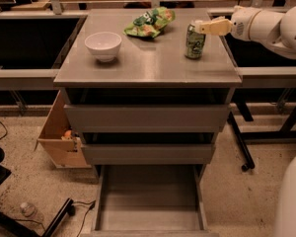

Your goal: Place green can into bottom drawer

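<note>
The green can (194, 41) stands upright on the right side of the grey cabinet top (148, 63). My gripper (205, 27) reaches in from the right on a white arm, and its cream fingers sit at the can's upper right, level with its silver top. The bottom drawer (149, 201) is pulled out at the cabinet's foot, a shallow grey tray with nothing in it.
A white bowl (103, 45) sits on the top's left side. A green and yellow snack bag (150, 22) lies at the back. Two closed grey drawers (147, 117) are above the open one. A cardboard box (59, 137) stands on the floor at left, a black table leg (239, 142) at right.
</note>
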{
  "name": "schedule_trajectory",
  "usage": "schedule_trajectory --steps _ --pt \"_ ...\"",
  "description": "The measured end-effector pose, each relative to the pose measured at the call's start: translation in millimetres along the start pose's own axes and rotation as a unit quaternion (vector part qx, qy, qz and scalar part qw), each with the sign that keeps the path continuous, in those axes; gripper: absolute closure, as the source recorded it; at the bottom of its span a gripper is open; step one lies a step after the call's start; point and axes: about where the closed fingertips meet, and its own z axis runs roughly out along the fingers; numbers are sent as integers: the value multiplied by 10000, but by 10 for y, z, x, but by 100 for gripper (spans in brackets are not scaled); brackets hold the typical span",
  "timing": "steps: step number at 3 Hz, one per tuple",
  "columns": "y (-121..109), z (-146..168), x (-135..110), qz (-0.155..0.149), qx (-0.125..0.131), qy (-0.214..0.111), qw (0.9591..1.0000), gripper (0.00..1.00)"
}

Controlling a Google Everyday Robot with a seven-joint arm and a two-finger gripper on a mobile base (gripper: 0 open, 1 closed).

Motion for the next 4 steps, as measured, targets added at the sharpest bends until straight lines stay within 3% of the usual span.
schedule_trajectory --steps 2,3,4 --pt "135 470 198 374 -199 -219 9989 0" --pt "266 633 318 360 -305 -88 9988 19" --pt "323 659 395 322 -220 -19 9992 42"
